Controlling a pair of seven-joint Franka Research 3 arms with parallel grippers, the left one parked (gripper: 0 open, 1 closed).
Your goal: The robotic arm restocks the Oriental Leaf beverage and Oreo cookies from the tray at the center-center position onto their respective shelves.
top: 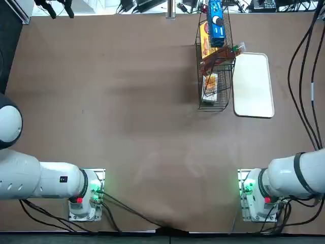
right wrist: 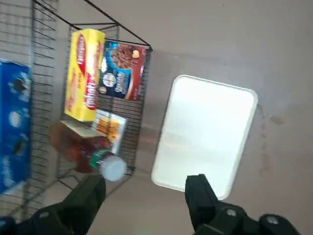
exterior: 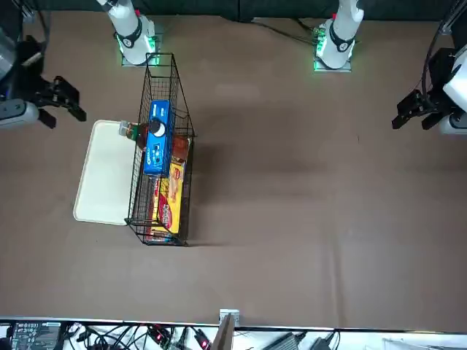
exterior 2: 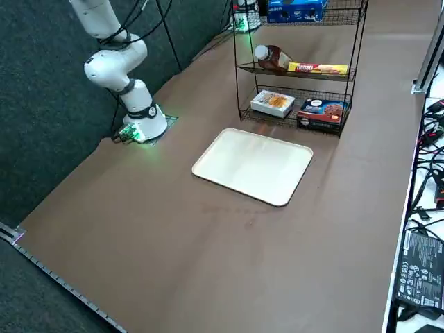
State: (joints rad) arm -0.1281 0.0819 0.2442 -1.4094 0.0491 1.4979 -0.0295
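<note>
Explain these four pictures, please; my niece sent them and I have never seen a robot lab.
You are seeing a robot with two white arms at a brown table. One picture looks straight down, one faces the robot from across the table, and one looks down from the robot's right. The last comes from the right arm's wrist, with its black tool spread open and nothing between the fingertips.

On the table stands a black wire rack. It carries a bottle of reddish-brown tea lying on its side, a blue pack on the tier above, and other boxed snacks. Beside the rack lies a white tray with nothing on it.
</note>
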